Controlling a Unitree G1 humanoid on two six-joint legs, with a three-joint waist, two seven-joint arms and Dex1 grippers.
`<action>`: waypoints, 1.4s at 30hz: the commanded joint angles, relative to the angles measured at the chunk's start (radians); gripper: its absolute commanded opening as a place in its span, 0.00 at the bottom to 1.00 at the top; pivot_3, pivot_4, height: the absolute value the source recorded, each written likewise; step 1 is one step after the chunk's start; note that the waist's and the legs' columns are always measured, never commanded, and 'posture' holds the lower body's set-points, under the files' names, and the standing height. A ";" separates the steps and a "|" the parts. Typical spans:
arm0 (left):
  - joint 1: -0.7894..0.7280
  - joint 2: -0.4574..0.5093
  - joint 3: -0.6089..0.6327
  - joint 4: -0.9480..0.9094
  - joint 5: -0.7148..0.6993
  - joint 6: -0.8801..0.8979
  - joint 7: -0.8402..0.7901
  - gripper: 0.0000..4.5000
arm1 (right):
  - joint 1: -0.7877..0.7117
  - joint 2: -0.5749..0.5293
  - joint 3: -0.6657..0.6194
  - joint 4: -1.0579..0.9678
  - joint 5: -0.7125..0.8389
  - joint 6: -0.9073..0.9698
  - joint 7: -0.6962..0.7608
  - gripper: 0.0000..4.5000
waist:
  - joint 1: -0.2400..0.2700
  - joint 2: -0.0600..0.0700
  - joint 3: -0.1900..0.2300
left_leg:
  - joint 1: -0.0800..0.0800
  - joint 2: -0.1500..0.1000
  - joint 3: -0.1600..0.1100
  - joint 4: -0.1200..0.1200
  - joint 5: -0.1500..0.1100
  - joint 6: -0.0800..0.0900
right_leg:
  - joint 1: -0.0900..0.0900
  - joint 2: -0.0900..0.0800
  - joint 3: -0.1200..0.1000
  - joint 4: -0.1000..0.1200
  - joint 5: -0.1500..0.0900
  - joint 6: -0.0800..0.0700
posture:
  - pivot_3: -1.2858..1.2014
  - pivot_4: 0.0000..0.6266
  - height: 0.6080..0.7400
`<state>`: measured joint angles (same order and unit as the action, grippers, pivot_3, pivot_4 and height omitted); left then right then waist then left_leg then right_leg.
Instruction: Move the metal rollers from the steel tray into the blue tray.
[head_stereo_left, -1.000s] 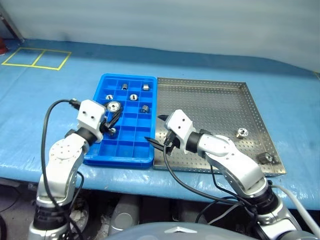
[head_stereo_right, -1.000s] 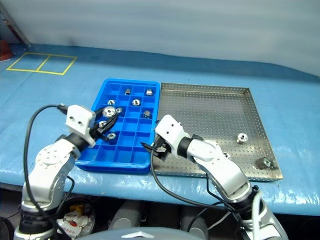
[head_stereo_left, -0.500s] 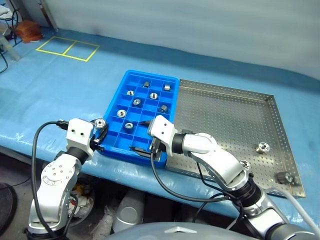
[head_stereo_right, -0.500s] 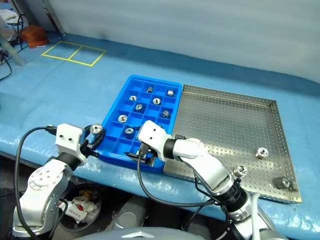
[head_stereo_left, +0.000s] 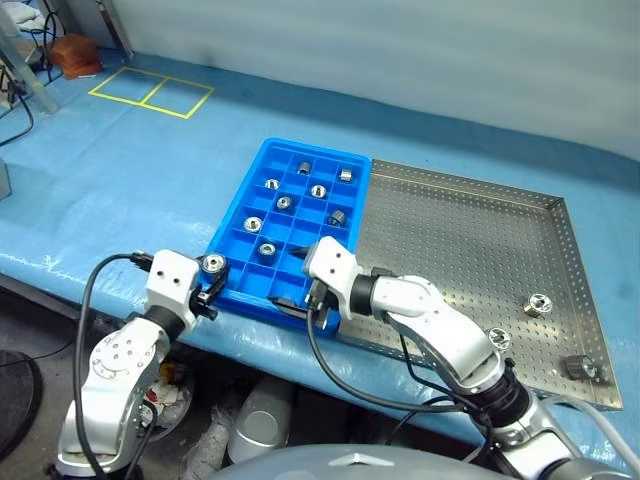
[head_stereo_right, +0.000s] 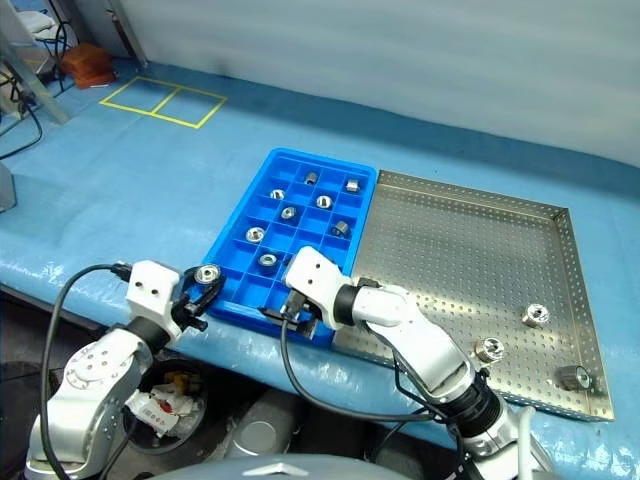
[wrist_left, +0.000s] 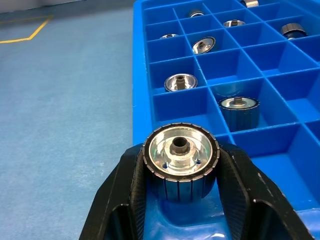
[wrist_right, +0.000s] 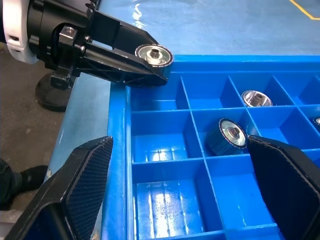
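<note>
The left pincer (head_stereo_left: 213, 272), clamped on one metal roller (wrist_left: 180, 156), has dropped from over the middle cells of the blue tray (head_stereo_left: 240, 292) to its near-left corner, so I judge the drop into a near cell is about to happen. The right pincer (head_stereo_left: 297, 275) hangs spread wide and empty over the near end of the same tray, having slid left off the steel tray (head_stereo_left: 470, 250). Count: seven rollers sit in blue cells, one is gripped, and three remain near the steel tray's near-right corner, inside the tray (head_stereo_left: 130, 170)
</note>
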<state>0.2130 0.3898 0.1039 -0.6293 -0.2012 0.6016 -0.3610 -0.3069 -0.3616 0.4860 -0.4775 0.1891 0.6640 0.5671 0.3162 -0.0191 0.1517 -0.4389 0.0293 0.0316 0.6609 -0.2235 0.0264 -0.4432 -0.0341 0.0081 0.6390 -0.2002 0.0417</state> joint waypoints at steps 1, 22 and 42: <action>-0.005 0.000 -0.005 -0.031 -0.022 0.000 -0.010 0.38 | -0.001 0.003 -0.023 -0.046 0.001 0.000 -0.004 1.00 | -0.001 0.000 0.000 | 0.000 0.000 0.000 0.000 0.000 0.000 | 0.000 0.000 0.000 0.000 0.000 0.000 | 0.68 0.24 1.00; -0.213 -0.027 -0.039 0.031 -0.107 0.023 -0.030 0.99 | 0.133 -0.019 -0.150 -0.213 0.004 0.089 -0.110 1.00 | -0.019 0.000 0.000 | -0.001 0.000 -0.001 0.002 0.000 -0.001 | 0.002 0.004 0.000 0.000 -0.001 -0.002 | 0.62 0.24 1.00; -0.489 -0.157 -0.387 0.309 -0.077 -0.091 -0.204 0.99 | 0.454 0.121 -0.532 -0.560 -0.056 0.565 -0.473 1.00 | -0.332 0.000 -0.001 | 0.011 0.001 -0.006 0.003 0.001 0.000 | 0.015 0.007 0.005 0.005 -0.002 -0.004 | 0.48 0.24 1.00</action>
<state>-0.2579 0.2366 -0.2631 -0.3108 -0.2850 0.5497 -0.5464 0.1595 -0.2602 -0.0083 -0.9962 0.1384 1.1812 0.1197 -0.0155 -0.0188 0.1506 -0.4276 0.0303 0.0254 0.6638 -0.2227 0.0264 -0.4286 -0.0264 0.0132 0.6444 -0.2021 0.0380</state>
